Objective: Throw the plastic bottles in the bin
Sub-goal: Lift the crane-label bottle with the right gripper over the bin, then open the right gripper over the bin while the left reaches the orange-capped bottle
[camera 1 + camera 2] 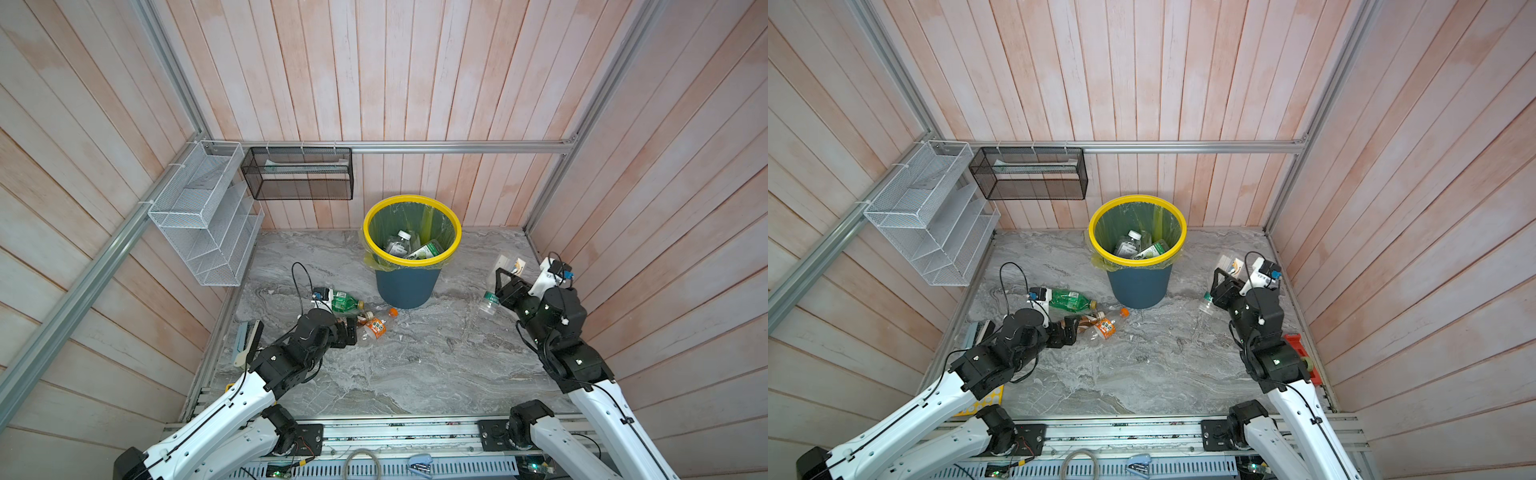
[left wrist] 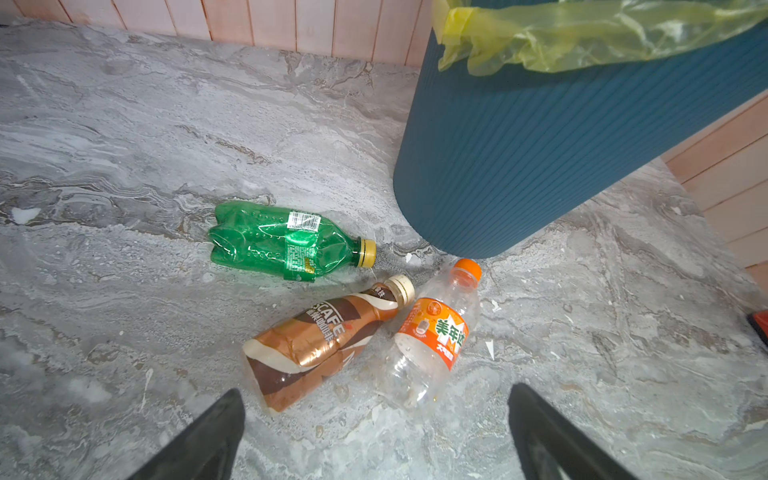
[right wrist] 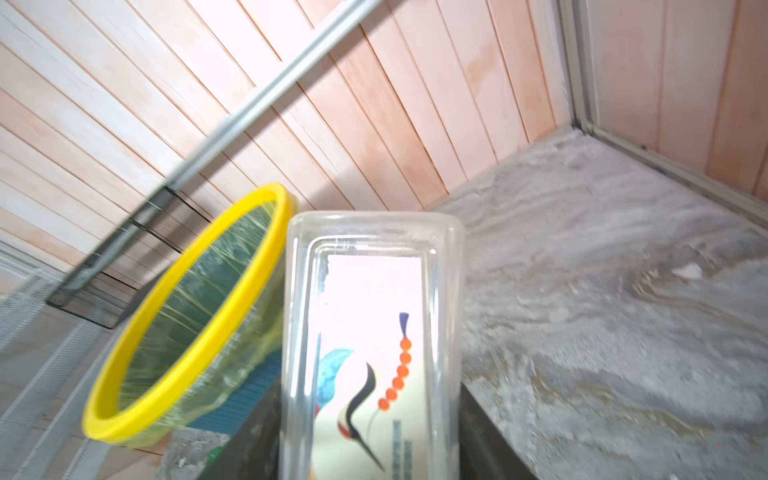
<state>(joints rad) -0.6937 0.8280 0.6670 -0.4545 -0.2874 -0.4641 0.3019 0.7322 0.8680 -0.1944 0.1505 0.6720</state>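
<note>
left gripper (image 1: 350,331) low, left of centre, fingers wide apart, nothing held. brown bottle (image 2: 316,345) and orange-label bottle (image 2: 432,332) lie just ahead, side by side. risk: wide jaws catch both, or shove them against bin (image 2: 540,145). green bottle (image 2: 282,241) just beyond, flat on floor (image 1: 395,374). near centre floor open.

right gripper (image 3: 368,390) raised at right, clamped on clear flat-sided bottle (image 3: 374,291). slick plastic may slip. right wall (image 1: 665,249) close, room only leftward.

bin far centre, bottles inside (image 1: 399,245). release short of yellow rim (image 1: 411,259) likely bounces bottle out.
</note>
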